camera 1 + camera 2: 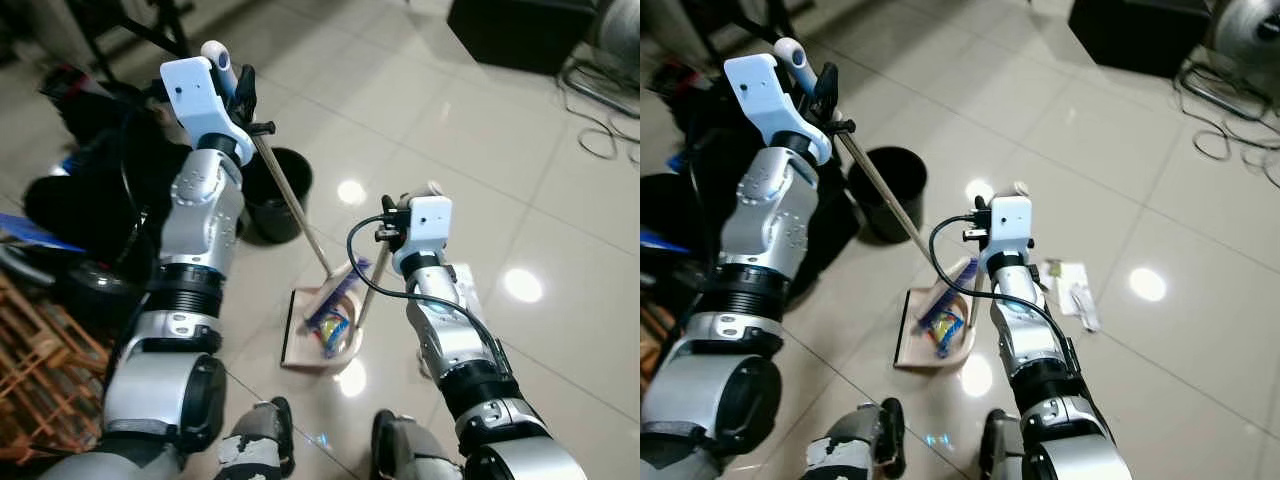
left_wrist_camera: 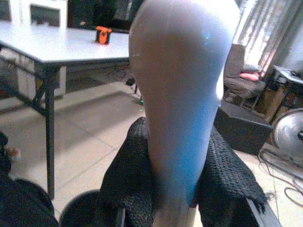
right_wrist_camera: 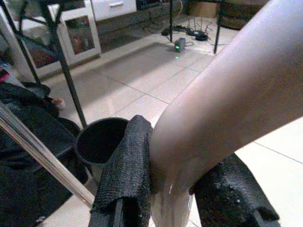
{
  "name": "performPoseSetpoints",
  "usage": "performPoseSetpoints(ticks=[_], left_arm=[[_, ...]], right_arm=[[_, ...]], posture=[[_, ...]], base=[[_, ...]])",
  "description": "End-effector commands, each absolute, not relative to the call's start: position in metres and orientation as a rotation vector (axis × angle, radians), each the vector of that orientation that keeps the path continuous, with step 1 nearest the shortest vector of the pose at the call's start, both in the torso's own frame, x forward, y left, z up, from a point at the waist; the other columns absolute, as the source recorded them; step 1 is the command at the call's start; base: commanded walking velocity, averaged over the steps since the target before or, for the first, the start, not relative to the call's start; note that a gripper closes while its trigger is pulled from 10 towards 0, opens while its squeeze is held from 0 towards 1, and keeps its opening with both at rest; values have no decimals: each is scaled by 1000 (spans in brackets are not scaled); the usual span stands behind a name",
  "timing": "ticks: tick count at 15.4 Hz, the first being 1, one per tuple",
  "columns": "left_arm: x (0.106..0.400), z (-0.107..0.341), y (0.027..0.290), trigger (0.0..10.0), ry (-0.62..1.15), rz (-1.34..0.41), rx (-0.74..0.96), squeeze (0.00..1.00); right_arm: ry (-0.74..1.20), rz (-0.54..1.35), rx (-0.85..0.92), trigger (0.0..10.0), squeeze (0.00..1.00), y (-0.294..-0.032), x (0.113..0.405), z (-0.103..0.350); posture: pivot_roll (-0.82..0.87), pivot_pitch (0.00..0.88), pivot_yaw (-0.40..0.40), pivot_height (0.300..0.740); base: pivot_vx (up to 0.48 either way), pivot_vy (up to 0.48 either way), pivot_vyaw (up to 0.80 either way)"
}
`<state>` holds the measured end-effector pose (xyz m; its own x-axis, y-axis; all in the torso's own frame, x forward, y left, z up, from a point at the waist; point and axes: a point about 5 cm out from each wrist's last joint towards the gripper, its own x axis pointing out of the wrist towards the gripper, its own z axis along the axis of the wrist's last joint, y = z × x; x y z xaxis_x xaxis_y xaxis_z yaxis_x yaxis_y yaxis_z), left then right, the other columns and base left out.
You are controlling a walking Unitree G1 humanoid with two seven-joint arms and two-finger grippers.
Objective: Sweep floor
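Note:
My left gripper (image 1: 240,92) is raised at the upper left, shut on the white-blue grip (image 2: 182,94) of the broom. The broom's metal pole (image 1: 290,195) slants down to the brush head (image 1: 350,280) at the dustpan. My right gripper (image 1: 405,207) is shut on the pale top (image 3: 213,118) of the dustpan's upright handle (image 1: 372,290). The beige dustpan (image 1: 300,345) lies on the tiled floor before my feet. It holds a blue and yellow wrapper (image 1: 332,326).
A black bin (image 1: 275,195) stands just behind the dustpan. Dark bags (image 1: 90,200) and a wooden rack (image 1: 40,370) crowd the left. White paper scraps (image 1: 1075,290) lie right of my right arm. Cables (image 1: 600,110) and a black box (image 1: 520,30) sit far right.

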<state>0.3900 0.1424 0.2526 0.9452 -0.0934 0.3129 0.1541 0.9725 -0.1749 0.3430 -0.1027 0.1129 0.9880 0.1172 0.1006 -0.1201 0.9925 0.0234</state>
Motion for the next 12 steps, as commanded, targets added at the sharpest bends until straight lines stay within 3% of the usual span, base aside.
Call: performPoseSetpoints(ticks=[1,7,12], left_arm=[[387,270,144,10000,-358,-173,-189,0],[381,296,185,10000,-409,-166,-27,0],[363,290,227,10000,-326,-64,72,0]], right_arm=[[-139,103,56,10000,0,-110,343,122],[-139,69,74,10000,0,-137,335,130],[-136,19,56,10000,0,-178,318,160]], posture=[[99,74,41,740],[107,38,48,740],[82,34,55,740]], base=[[0,0,0],[0,0,0],[0,0,0]])
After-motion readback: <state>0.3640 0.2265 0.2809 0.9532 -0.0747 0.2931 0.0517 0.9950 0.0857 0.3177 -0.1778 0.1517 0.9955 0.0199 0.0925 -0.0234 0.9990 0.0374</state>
